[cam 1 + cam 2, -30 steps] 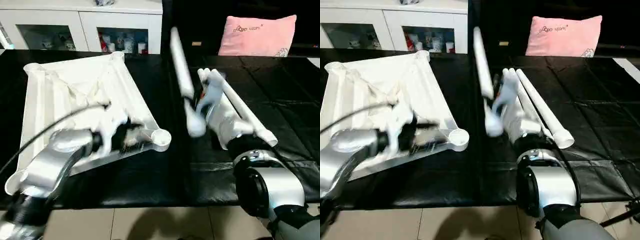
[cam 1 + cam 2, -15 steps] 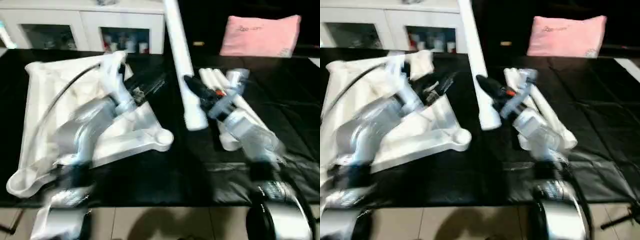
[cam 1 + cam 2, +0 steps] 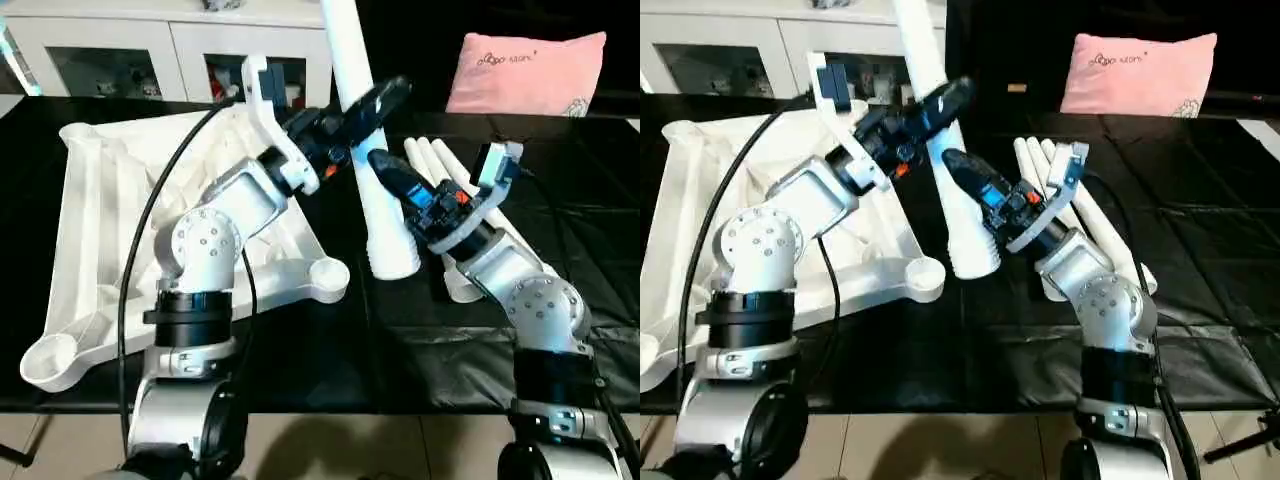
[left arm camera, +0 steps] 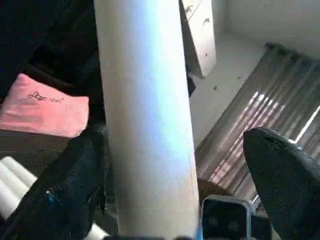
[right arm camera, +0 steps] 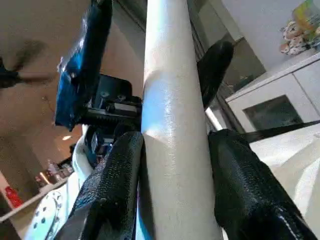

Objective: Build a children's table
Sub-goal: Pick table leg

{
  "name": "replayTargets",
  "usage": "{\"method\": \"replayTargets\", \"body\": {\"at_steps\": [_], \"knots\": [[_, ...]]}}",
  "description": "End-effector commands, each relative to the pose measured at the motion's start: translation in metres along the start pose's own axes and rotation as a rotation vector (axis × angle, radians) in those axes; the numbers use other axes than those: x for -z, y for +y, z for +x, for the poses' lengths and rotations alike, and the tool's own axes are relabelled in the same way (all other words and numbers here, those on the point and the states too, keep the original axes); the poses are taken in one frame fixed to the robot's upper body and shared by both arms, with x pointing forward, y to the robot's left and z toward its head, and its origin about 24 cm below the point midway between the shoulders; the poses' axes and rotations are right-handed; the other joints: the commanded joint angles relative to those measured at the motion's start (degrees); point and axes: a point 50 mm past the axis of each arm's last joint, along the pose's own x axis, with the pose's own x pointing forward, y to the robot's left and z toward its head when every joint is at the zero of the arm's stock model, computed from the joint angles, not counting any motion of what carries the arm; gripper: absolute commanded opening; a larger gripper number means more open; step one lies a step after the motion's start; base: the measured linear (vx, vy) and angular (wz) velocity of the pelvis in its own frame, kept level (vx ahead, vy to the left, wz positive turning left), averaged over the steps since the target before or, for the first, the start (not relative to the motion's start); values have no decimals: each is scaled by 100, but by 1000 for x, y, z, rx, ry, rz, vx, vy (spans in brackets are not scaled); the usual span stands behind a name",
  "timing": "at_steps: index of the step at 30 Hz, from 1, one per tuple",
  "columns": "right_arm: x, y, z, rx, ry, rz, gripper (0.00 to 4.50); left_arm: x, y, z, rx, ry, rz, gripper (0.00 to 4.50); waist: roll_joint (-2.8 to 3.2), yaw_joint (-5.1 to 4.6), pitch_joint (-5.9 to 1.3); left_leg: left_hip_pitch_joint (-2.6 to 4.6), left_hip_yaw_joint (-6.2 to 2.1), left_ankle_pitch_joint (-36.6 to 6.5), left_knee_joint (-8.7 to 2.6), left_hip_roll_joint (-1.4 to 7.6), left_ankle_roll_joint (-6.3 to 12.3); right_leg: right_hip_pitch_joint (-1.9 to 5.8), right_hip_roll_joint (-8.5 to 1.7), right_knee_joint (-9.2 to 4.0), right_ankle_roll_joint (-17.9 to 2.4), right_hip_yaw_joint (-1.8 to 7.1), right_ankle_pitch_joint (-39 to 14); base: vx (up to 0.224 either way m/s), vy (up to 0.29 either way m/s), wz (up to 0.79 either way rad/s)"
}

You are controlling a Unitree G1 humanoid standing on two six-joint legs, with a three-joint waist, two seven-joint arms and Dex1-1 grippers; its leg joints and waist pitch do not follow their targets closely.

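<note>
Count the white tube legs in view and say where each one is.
4. One leg stands nearly upright, gripped by the right gripper, with the left gripper open around it higher up. Three legs lie side by side on the black table behind the right arm.

A home: white glass-door cabinet (image 3: 170,55) with trinkets, pink pillow (image 3: 525,70).

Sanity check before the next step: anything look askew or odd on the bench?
Nothing damaged. The tabletop lies ribbed side up, skewed on the black cover. One leg is held upright by the right gripper, the left gripper open around it.
</note>
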Motion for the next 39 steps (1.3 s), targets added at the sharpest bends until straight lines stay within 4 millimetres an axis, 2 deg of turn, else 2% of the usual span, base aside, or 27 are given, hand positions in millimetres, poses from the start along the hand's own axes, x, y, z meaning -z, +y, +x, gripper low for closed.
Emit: {"method": "replayTargets", "body": {"at_steps": [1,4,5,9,10,13,15,18,23,24,31,32,39], "knots": [[-4,8,2,-42,-17,-8,175,-5,-3,3,20,-23,-30,450,-7,26,-378,-80,80,491,-321,34,502,501,-277,-321,-1657,162,625,0,0,0],[-5,9,3,-51,-26,-3,175,-6,-6,2,71,-34,-31,450,-11,24,-372,-87,78,458,-329,30,485,504,-278,-336,-1612,163,527,0,0,0],[-4,8,4,-56,-23,8,175,-5,-8,0,113,-27,-23,420,-13,26,-365,-79,78,441,-337,36,484,492,-282,-342,-1563,161,420,0,0,0],[-2,12,6,-95,11,19,175,-1,-18,-6,285,-22,-102,407,-20,22,-368,-80,81,534,-333,32,495,489,-277,-322,-1569,164,556,0,0,0],[-3,12,6,-102,12,22,175,-1,-20,-7,312,-22,-116,381,-16,23,-365,-83,84,518,-335,28,495,488,-280,-324,-1587,165,560,0,0,0],[-4,14,6,-118,9,27,175,-1,-25,-10,394,-5,-137,372,1,24,-356,-73,82,411,-346,41,461,478,-284,-339,-1576,161,438,0,0,0],[-4,16,6,-139,20,30,175,-1,-26,-12,432,13,-147,339,7,23,-354,-67,79,370,-355,47,419,477,-287,-343,-1548,161,357,0,0,0],[-4,21,3,-185,52,35,175,-2,-28,-15,501,32,-170,322,15,31,-357,-68,74,444,-355,34,394,490,-277,-330,-1525,162,469,0,0,0],[-2,23,0,-205,90,38,175,-5,-30,-19,560,75,-174,282,23,37,-355,-63,79,402,-356,35,367,489,-282,-337,-1534,161,468,0,0,0],[-2,23,-1,-202,102,35,175,-5,-30,-20,568,97,-164,260,42,36,-349,-63,75,393,-363,42,342,482,-286,-337,-1526,158,436,0,0,0],[0,21,-6,-180,139,19,175,-5,-26,-24,564,168,-114,219,69,29,-358,-58,71,413,-364,44,241,484,-284,-321,-1533,156,521,0,0,0],[0,21,-7,-176,143,18,175,-5,-25,-24,561,172,-109,203,54,28,-358,-64,76,389,-366,40,229,494,-288,-329,-1535,158,519,0,0,0],[1,17,-9,-151,163,-4,173,-7,-21,-28,541,181,-85,185,16,40,-355,-76,79,351,-365,37,211,504,-293,-328,-1535,165,453,0,0,0]]}}
